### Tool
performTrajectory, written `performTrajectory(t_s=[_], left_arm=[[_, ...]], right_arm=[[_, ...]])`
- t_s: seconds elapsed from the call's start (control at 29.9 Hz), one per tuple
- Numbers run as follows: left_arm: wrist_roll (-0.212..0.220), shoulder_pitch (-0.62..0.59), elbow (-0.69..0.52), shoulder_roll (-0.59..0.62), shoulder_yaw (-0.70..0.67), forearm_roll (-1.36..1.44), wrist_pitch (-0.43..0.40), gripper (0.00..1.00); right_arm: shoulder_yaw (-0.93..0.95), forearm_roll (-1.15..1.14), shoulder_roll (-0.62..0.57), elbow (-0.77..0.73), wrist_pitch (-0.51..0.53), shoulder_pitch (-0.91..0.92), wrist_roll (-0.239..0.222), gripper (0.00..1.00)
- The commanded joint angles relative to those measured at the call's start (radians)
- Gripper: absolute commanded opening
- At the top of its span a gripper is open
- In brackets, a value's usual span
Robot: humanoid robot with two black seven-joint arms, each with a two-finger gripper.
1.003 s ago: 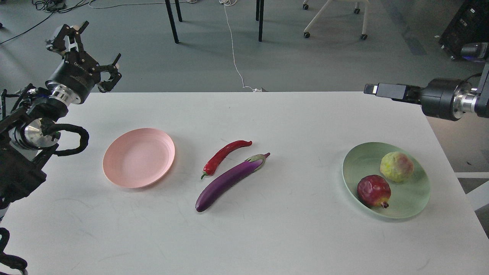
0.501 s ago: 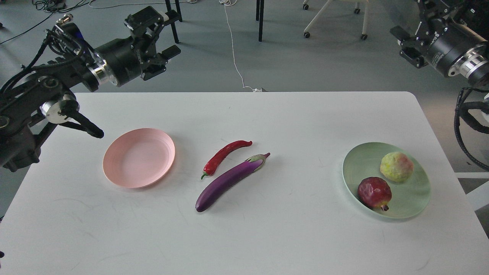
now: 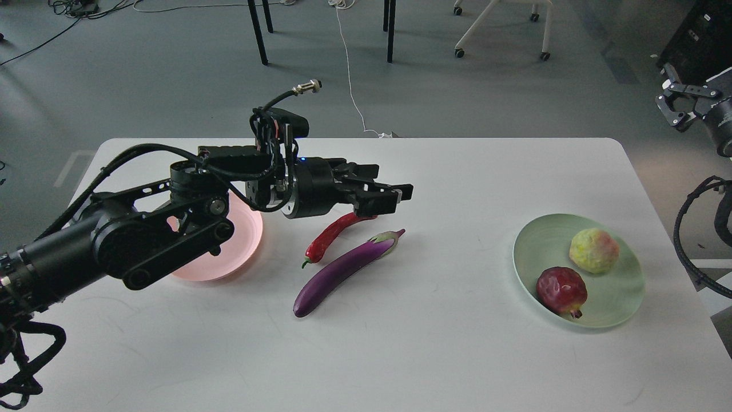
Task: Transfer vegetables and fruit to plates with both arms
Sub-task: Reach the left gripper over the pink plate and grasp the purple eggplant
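A: Let's start with the produce. Our pomegranate (image 3: 561, 290) and the bumpy yellow-green fruit (image 3: 594, 250) both sit on the green plate (image 3: 529, 257), near each other but apart. So we judge the fruit half done.

B: And the vegetables are not. The eggplant (image 3: 343, 272) lies bare on the counter (image 3: 400, 355), between the two plates, with the chili pepper (image 3: 329, 237) just beside it on the far side. Neither touches a plate. The pink plate (image 3: 251, 240) looks empty as far as we can see, though our left arm covers much of it.

A: So two transfers remain, both likely ours on the left. Where is the left claw (image 3: 384, 200)?

B: Over the stemless tip of the chili, above the counter. Its fingers hold nothing, but from this angle we cannot tell for sure whether they are parted.

A: And the right claw (image 3: 673, 104)?

B: Up at the right edge, well clear of the counter, fingers spread and empty.

A: Against half a second ago?

B: Our left arm has swung from beyond the counter's far left corner to across the pink plate, reaching the chili. The right arm has pulled out toward the edge of view. The produce has not shifted.
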Motion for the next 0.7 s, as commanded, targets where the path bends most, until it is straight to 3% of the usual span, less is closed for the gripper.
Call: performTrajectory(t_s=[0.0, 0.13, 0.33, 0.57, 0.67], left_arm=[[-0.001, 0.005, 0.011, -0.009, 0.112, 0.228, 0.007, 0.77], [0.002, 0.01, 0.014, -0.006, 0.22, 0.339, 0.022, 0.7], [0.005, 0.045, 0.057, -0.005, 0.24, 0.348, 0.025, 0.63], [0.005, 0.074, 0.131, -0.002, 0.239, 0.353, 0.048, 0.44], [0.0, 0.082, 0.129, 0.005, 0.24, 0.345, 0.051, 0.28]], right_arm=[[0.076, 0.004, 0.08, -0.039, 0.032, -0.087, 0.001, 0.99], [0.127, 0.004, 0.15, -0.045, 0.032, -0.12, 0.003, 0.99], [0.13, -0.002, 0.188, -0.045, 0.032, -0.121, 0.003, 0.99], [0.131, -0.004, 0.191, -0.045, 0.032, -0.121, 0.013, 0.99], [0.131, -0.006, 0.191, -0.045, 0.032, -0.121, 0.024, 0.99]])
